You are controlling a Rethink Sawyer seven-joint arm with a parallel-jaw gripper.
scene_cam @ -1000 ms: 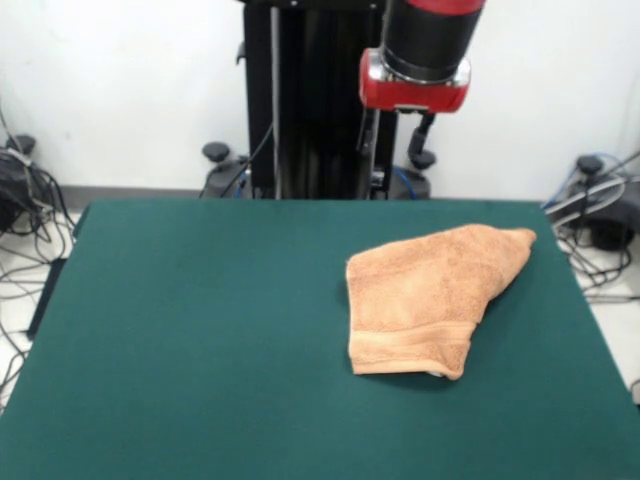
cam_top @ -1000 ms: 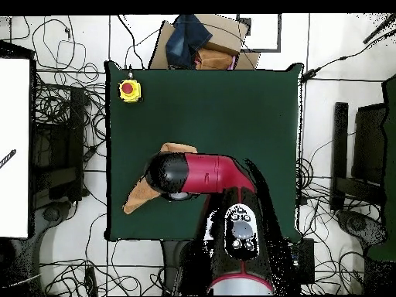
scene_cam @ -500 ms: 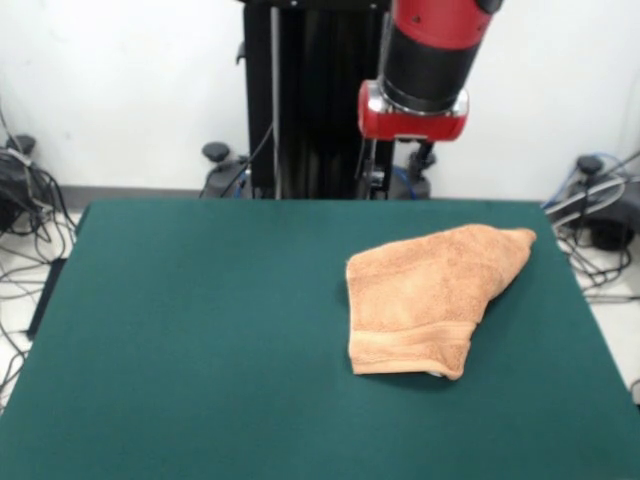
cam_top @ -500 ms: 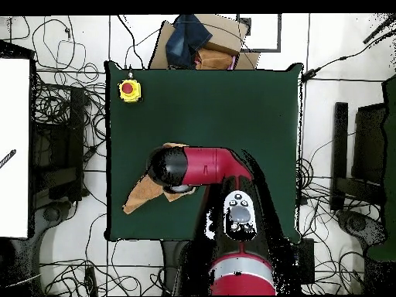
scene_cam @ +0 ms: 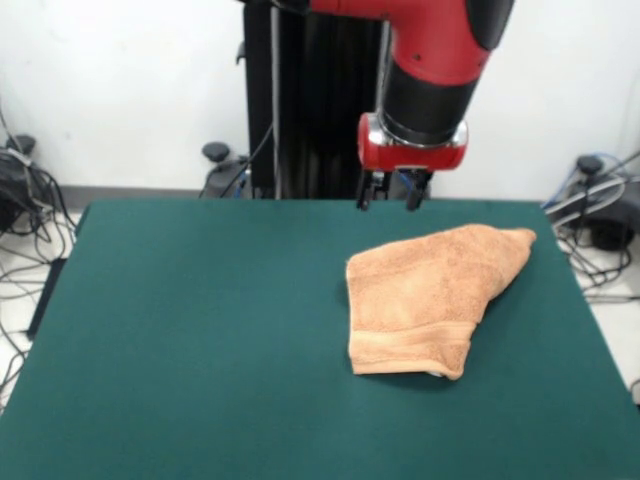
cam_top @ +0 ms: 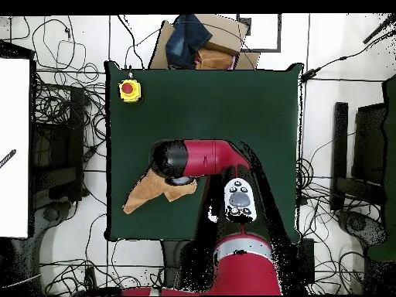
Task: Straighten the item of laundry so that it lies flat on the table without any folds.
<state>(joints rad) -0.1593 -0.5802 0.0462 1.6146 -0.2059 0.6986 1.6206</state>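
You see the towel (scene_cam: 435,295) lying on the green desk (scene_cam: 200,340), in the half toward the right edge in the front view and closer to the far edge than to the near one. It is not flat: it is folded over on itself into a rough wedge, with one pointed corner reaching toward the far right corner of the desk and a blunt, banded end facing the near edge. A woven band runs across that near end, and a speck of white shows under its near right corner, likely the tag.

The arm (scene_cam: 430,60) comes down above the towel, and the gripper (scene_cam: 391,192) hangs in the air well above it, clear of the cloth. You can make out two short dark fingertips (scene_cam: 365,194) below the red wrist ring, standing apart with a visible gap, so the jaws are open and hold nothing.

In the overhead view the red arm (cam_top: 205,158) covers much of the towel (cam_top: 143,193); the uncovered part points toward the desk's (cam_top: 232,100) left edge. A yellow box with a red button (cam_top: 129,90) sits at one corner of the desk, well apart from the towel
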